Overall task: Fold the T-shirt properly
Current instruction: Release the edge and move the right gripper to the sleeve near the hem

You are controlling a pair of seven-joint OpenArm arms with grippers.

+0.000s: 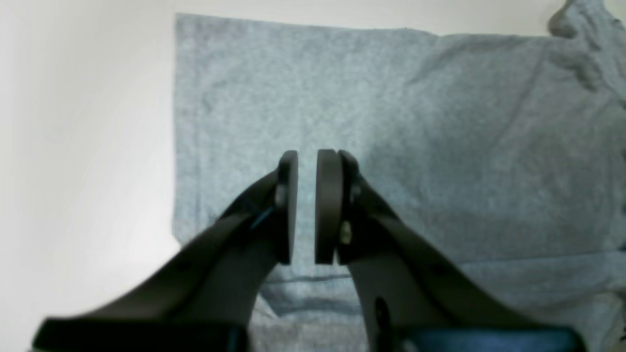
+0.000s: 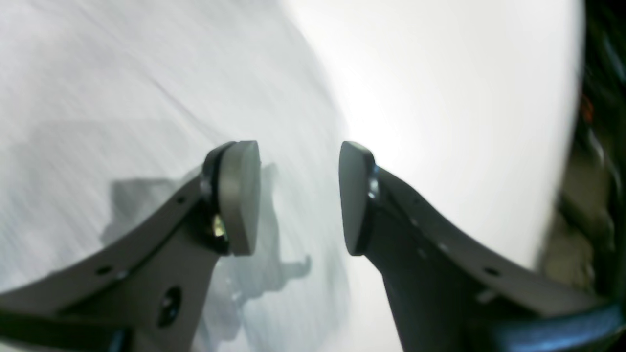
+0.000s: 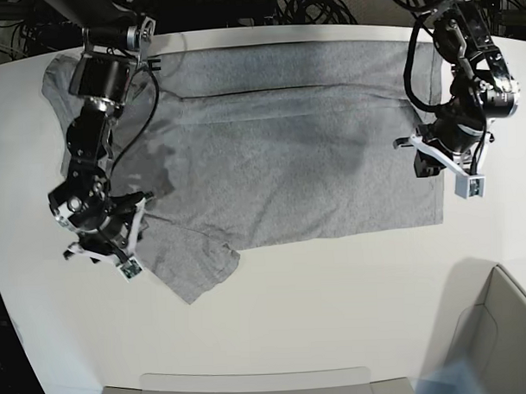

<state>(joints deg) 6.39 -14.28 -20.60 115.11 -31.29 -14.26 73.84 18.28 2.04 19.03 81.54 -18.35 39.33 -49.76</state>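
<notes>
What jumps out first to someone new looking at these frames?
The heather-grey cotton T-shirt, spread plain side up across the white table, one sleeve sticking out at its lower left. Next, the two black arms flanking it: the left gripper hovers over the hem end, jaws nearly together, and the right gripper, open, is by the sleeve.

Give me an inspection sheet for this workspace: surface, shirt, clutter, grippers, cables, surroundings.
Surface: white table, bare apart from the shirt.
Job's things: grey T-shirt spread flat, plain side up, one sleeve wrinkled.
Clutter: nothing seen.
Grippers: left gripper above the shirt's hem end, jaws nearly together, nothing between them; right gripper open, empty, near the sleeve.
Cables: black bundle behind the table.
Surroundings: grey bin corner at the table's front edge.
</notes>
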